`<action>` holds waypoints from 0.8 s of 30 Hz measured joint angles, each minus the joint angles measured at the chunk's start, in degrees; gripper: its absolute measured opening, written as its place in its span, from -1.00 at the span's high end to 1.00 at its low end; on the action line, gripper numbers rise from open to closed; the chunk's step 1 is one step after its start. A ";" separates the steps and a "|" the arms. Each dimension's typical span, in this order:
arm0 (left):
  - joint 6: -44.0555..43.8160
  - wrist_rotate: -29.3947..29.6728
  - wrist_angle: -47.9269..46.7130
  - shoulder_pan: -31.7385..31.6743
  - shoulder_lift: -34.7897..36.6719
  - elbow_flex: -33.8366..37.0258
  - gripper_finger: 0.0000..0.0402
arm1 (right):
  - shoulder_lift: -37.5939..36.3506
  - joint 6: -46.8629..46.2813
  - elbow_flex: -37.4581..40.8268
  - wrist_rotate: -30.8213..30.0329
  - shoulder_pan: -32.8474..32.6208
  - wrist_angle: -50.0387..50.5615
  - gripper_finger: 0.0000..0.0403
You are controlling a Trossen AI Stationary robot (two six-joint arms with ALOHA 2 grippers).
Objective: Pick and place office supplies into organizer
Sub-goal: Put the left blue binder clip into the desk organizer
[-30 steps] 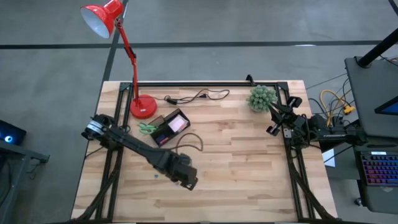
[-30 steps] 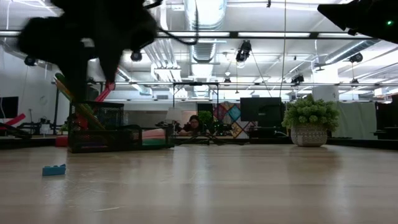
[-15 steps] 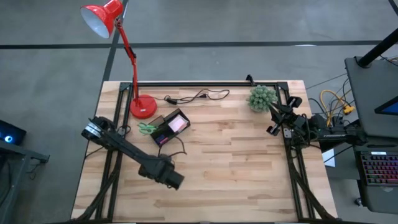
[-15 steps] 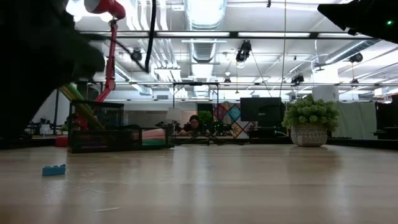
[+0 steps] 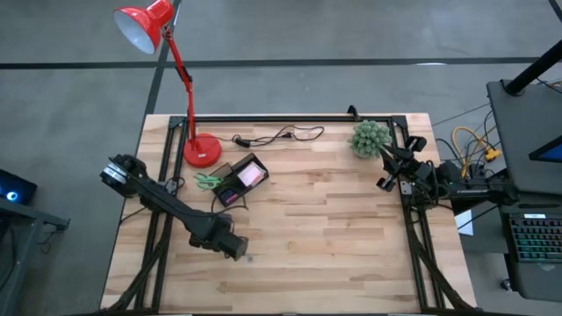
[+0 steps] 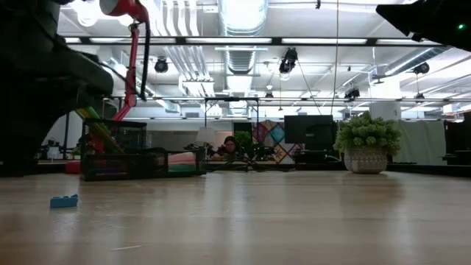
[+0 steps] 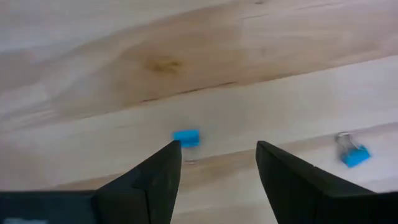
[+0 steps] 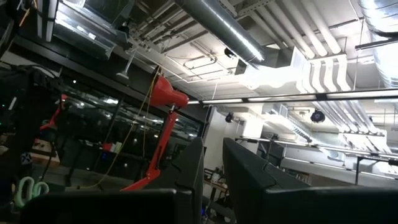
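My left gripper [image 7: 217, 152] hangs open, pointing down over the table's near left part [image 5: 230, 246]. A small blue binder clip lies flat on the wood just past one fingertip, and shows in the low view too [image 6: 63, 200]. Another blue binder clip [image 7: 353, 154] lies off to one side. The black organizer [image 5: 239, 182] stands farther back with a pink pad and the green-handled scissors [image 5: 208, 181] in it. My right gripper [image 8: 214, 165] waits at the table's right edge [image 5: 395, 167], tilted up, a narrow gap between its fingers.
A red lamp stands on its round base [image 5: 202, 151] at the back left, with a black cable [image 5: 277, 136] beside it. A green plant ball [image 5: 370, 138] sits at the back right. Bare wood spreads over the middle and right [image 5: 351, 237].
My left gripper has moved toward the table's left edge and sunk lower, rolling about its own axis while staying open. In the low view its dark bulk has slid off to the left. Nothing on the table has moved.
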State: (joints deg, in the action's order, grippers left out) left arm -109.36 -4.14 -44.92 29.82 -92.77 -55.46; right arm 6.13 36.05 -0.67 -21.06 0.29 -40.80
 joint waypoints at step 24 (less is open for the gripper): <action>-5.47 -2.91 5.11 0.13 -0.11 6.10 0.03 | 0.01 0.01 0.00 0.00 0.00 0.00 0.74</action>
State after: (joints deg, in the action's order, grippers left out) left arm -114.83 -7.05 -39.81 29.95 -92.88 -49.36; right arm 6.14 36.06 -0.67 -21.06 0.30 -40.80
